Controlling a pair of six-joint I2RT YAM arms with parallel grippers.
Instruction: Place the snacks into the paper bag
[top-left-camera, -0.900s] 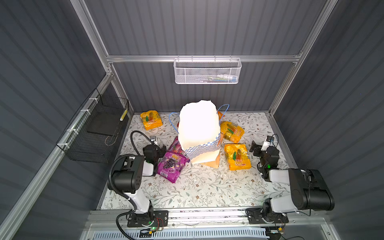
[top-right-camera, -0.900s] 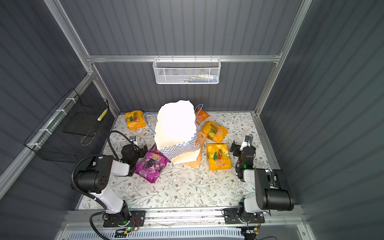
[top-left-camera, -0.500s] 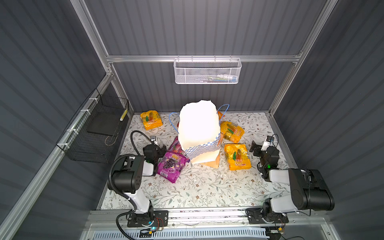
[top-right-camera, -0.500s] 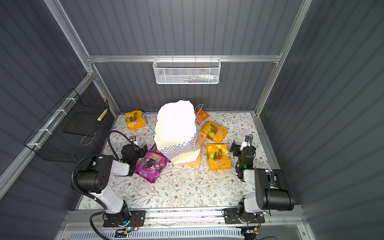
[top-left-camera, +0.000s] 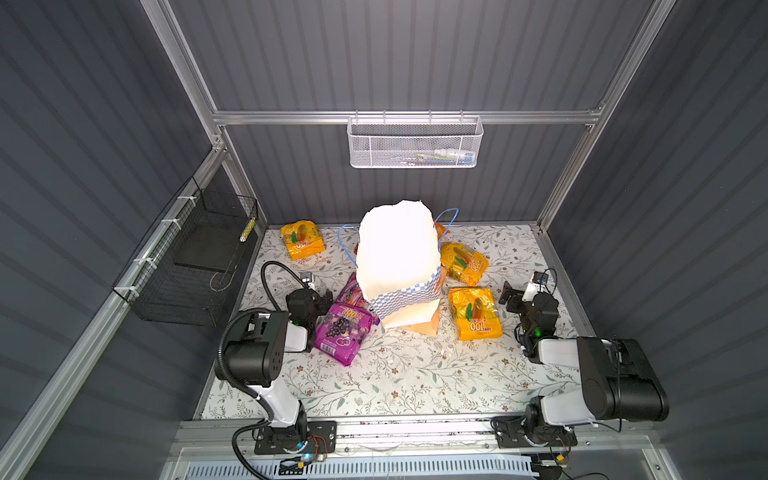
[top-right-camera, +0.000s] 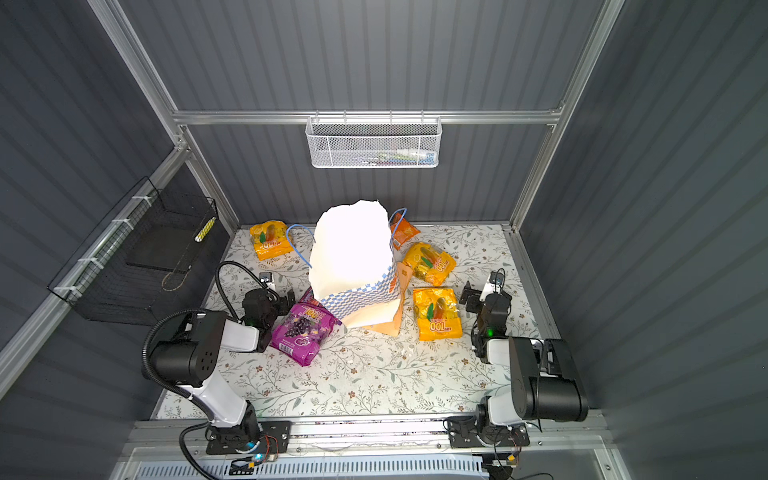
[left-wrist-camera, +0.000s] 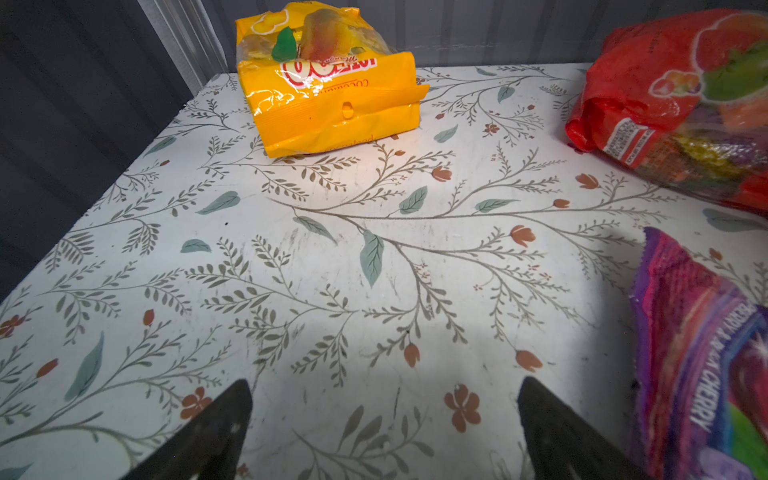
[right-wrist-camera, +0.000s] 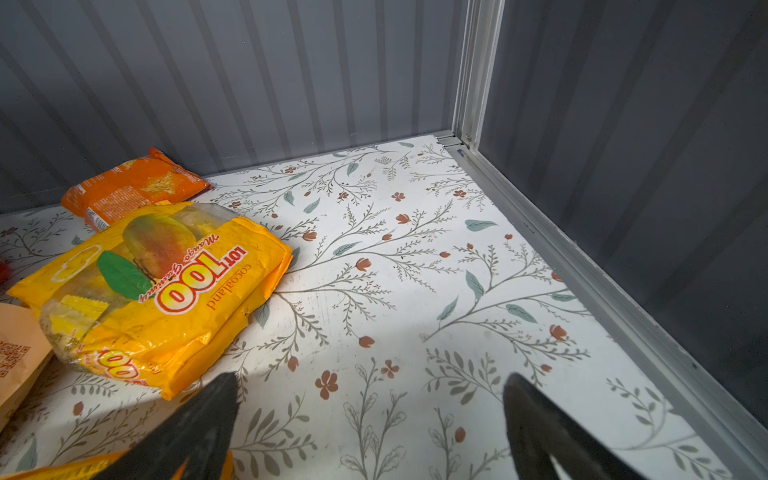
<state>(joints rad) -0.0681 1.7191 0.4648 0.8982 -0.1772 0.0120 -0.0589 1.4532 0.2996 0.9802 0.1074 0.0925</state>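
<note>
The left gripper (left-wrist-camera: 384, 399) is spread wide and empty, a purple-pink packet (left-wrist-camera: 702, 365) just beside one finger. The right gripper (right-wrist-camera: 370, 390), equally wide and empty, has a yellow packet (right-wrist-camera: 158, 291) just beside one finger. The paper bag (top-left-camera: 397, 253) stands between them.

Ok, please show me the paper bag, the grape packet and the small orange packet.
paper bag (top-left-camera: 397, 249): a top view, white wall.
grape packet (top-left-camera: 337, 329): a top view, grape picture.
small orange packet (right-wrist-camera: 133, 187): right wrist view, its middle.
</note>
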